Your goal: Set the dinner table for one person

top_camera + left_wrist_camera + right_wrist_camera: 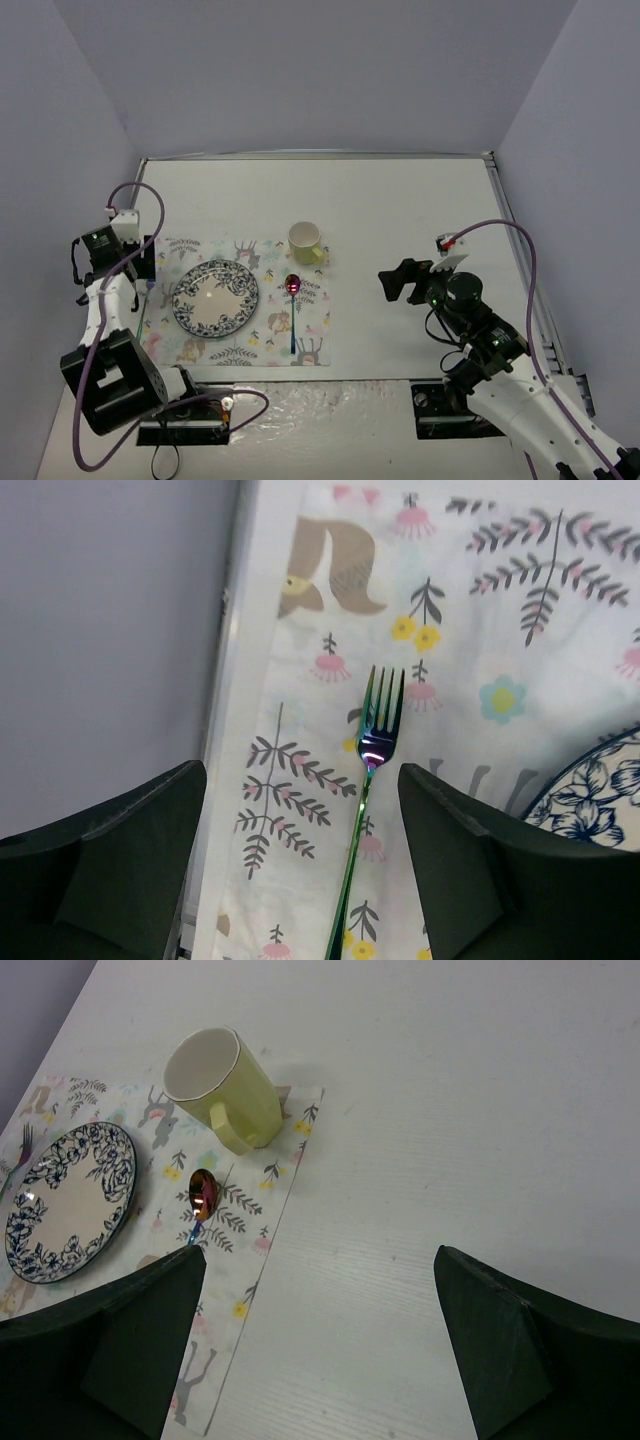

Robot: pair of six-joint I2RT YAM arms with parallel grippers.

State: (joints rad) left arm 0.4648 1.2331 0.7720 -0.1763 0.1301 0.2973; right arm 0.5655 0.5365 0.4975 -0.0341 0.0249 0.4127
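The white dinner table (400,200) carries a floral placemat (240,345). On the mat are a blue-patterned plate (215,298), a yellow mug (306,243) at the far right corner, and an iridescent spoon (293,310) right of the plate. An iridescent fork (375,730) lies flat on the mat left of the plate (600,790), tines pointing away. My left gripper (300,775) hovers open over the fork's tines, not touching it. My right gripper (320,1260) is open and empty above bare table right of the mat, with the mug (215,1085), spoon (202,1192) and plate (65,1200) in view.
The table's left edge (235,680) runs close beside the mat and the left gripper (148,262). Grey walls enclose the table on three sides. The right gripper (395,280) hangs over bare white tabletop (450,1140).
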